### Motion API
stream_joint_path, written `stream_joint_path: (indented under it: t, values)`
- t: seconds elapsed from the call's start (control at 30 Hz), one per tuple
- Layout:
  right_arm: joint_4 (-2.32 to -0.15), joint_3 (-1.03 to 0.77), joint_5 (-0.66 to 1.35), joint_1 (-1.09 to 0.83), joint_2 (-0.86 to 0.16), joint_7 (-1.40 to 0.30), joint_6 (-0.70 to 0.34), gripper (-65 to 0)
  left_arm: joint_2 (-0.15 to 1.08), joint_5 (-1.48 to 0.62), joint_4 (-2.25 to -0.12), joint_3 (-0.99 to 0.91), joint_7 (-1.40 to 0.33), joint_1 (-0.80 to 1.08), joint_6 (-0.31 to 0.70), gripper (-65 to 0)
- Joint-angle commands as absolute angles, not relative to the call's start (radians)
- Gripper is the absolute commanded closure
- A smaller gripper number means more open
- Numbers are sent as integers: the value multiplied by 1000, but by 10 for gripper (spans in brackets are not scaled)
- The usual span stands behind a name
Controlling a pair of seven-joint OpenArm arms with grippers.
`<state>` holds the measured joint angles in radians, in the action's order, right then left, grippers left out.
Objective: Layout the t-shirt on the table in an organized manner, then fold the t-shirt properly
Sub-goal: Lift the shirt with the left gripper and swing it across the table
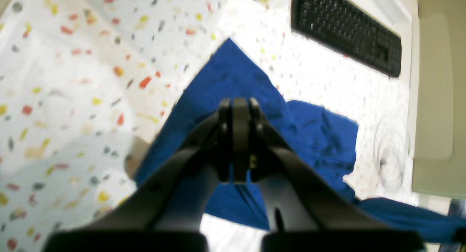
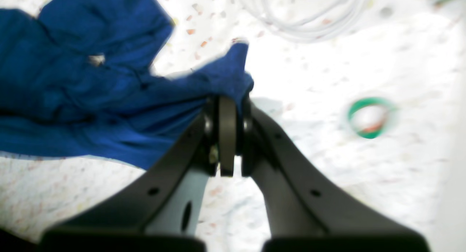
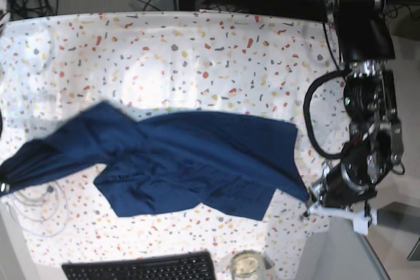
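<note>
The dark blue t-shirt (image 3: 190, 162) lies crumpled and stretched sideways across the speckled table (image 3: 197, 50). In the base view its right corner tapers into my left gripper (image 3: 308, 198) near the table's front right edge. In the left wrist view the left gripper (image 1: 240, 102) has its jaws pressed together over the t-shirt (image 1: 225, 84). In the right wrist view my right gripper (image 2: 227, 101) is shut on a bunched end of the t-shirt (image 2: 91, 91). In the base view that end reaches the left edge of the frame, where the right gripper is barely seen.
A black keyboard (image 3: 141, 268) lies at the table's near edge, also in the left wrist view (image 1: 346, 33). A glass jar (image 3: 247, 265) stands beside it. A coil of white cable (image 3: 36, 211) lies at the left. A green ring (image 2: 369, 117) lies to the right of the right gripper.
</note>
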<state>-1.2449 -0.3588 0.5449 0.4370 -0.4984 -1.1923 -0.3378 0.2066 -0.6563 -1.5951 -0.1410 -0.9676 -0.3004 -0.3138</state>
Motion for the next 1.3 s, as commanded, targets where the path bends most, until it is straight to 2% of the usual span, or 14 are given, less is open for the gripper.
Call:
stream_joint_path:
  t: [0.0,0.2,0.4,0.53,0.63,0.7,0.87,1.03,1.17,1.27]
  values:
    - [-1225,-326,542,519,-530,-1141,-338,0,200,-665,-1587,-127,-906,-372,-306,0]
    - [-1049,-220,499,782,-633,-1041,-338,0,148,-668,-1460,-56,-762,-572,-308,0]
    - [-1040,-179,499,1030,-736,-1021,-340,0,85,-676,-1455,-65,-648,-687,-309,0]
    - [-1053,-188,503,1161,-794,-1046,-341,0,21,-722,-1504,-176,-624,-699,-309,0]
    - [-1109,-191,518,1168,-825,-1130,-341,0,2,-797,-1589,-271,-628,-650,-309,0]
    - [-1145,-219,565,1093,-845,-1198,-341,0,2,-831,-1649,-282,-630,-584,-309,0]
    - [-1271,-418,691,711,-837,-1260,-337,0,33,-840,-1755,-222,-631,-366,-309,0]
    - [-1308,-552,717,348,-687,-1256,-335,0,97,-839,-1759,-173,-628,-124,-309,0]
    - [-1316,-556,720,154,-568,-1234,-337,0,130,-757,-1767,-177,-625,50,-309,0]
    - [-1316,-549,719,79,-519,-1202,-337,0,131,-682,-1774,-177,-625,130,-309,0]
